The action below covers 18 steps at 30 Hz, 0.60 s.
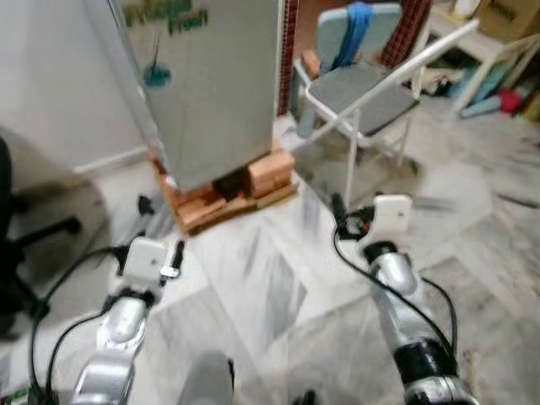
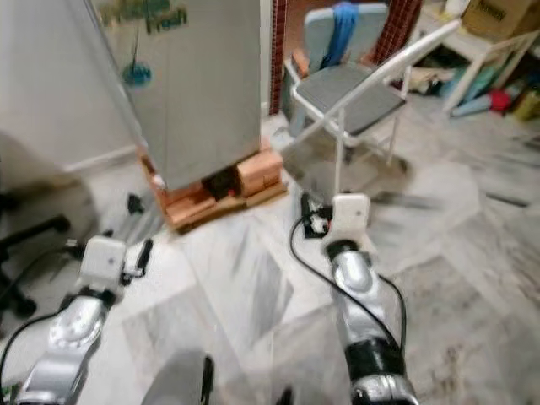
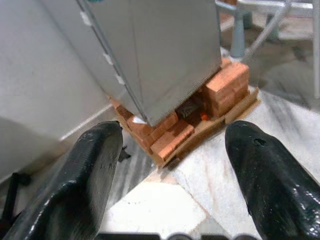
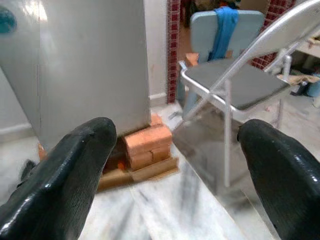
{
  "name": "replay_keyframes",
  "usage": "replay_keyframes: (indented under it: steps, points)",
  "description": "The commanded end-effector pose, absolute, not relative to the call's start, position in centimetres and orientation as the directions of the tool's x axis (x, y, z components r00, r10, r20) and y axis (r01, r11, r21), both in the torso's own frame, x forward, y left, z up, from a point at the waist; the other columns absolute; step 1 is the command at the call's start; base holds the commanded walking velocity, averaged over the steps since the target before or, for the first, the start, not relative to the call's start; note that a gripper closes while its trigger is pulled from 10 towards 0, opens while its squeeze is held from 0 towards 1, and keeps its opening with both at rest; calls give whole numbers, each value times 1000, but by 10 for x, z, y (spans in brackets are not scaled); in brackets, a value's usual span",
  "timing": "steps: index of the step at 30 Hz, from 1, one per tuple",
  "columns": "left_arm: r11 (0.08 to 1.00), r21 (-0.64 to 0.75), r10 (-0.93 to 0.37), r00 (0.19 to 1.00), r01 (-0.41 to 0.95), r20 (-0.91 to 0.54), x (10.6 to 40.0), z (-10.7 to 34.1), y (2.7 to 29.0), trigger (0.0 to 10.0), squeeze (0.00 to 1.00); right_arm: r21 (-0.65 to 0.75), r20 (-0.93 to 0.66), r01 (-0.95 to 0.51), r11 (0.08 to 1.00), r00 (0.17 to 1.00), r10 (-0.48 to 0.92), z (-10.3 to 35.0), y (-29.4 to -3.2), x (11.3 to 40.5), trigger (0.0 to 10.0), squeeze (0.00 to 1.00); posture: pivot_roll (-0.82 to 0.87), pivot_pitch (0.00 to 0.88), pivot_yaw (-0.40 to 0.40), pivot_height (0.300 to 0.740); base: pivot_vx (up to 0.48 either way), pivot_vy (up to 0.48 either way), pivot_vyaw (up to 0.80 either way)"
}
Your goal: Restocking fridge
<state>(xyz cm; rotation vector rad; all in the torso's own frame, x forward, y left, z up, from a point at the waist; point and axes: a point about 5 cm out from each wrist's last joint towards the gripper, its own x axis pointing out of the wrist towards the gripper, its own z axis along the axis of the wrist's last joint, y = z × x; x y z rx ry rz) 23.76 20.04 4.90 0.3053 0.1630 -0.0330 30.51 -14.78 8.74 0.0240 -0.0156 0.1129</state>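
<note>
The grey fridge (image 1: 211, 93) stands ahead on the left with its door closed, raised on orange bricks (image 1: 270, 173) and a wooden pallet (image 1: 207, 211). My left gripper (image 1: 162, 228) hovers over the marble floor just in front of the pallet. In the left wrist view it (image 3: 170, 145) is open, with nothing between its fingers (image 3: 92, 165). My right gripper (image 1: 342, 215) is held out farther right, toward the fridge's corner and the folding chair. It (image 4: 175, 145) is open too and holds nothing. The eye views are blurred.
A metal folding chair (image 1: 363, 93), with a blue cloth (image 1: 356, 29) on the back of the chair behind it, stands right of the fridge. The base of a black office chair (image 1: 34, 236) sits at the far left. A white table with a box on it stands at the back right. A white wall (image 1: 51, 76) runs left of the fridge.
</note>
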Motion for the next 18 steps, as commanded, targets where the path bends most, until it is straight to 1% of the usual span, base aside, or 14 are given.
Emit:
replay_keyframes:
  steps: [1, 5, 9, 14, 17, 18]
  points:
    - [960, 276, -11, 989, 52, -146, 240, 51, 199, 10000, 0, 10, 7, -79, 997, 997, 79, 85, -159, 302, 10000, 0, 114, 114, -9, 740, 0, 480, -800]
    - [962, 270, 15, 988, 27, -151, 240, 50, 202, 10000, 0, 6, 8, -76, 997, 997, 76, 84, -158, 302, 10000, 0, 109, 112, -2, 740, 0, 480, -800]
    - [969, 246, 45, 985, -2, -168, 237, 45, 205, 10000, 0, 6, 5, -54, 998, 999, 54, 83, -164, 299, 10000, 0, 103, 106, -3, 740, 0, 480, -800]
    - [976, 219, 48, 983, -8, -175, 238, 43, 205, 10000, 0, 11, -3, -33, 999, 999, 33, 80, -169, 296, 10000, 0, 104, 95, -12, 740, 0, 480, -800]
    - [978, 209, 46, 984, -9, -175, 238, 42, 204, 10000, 0, 13, -4, -29, 1000, 1000, 29, 80, -170, 295, 10000, 0, 102, 92, -16, 740, 0, 480, -492]
    - [979, 205, 46, 984, -9, -175, 238, 43, 204, 10000, 0, 13, -4, -27, 1000, 1000, 27, 79, -171, 295, 10000, 0, 102, 91, -18, 740, 0, 480, 0]
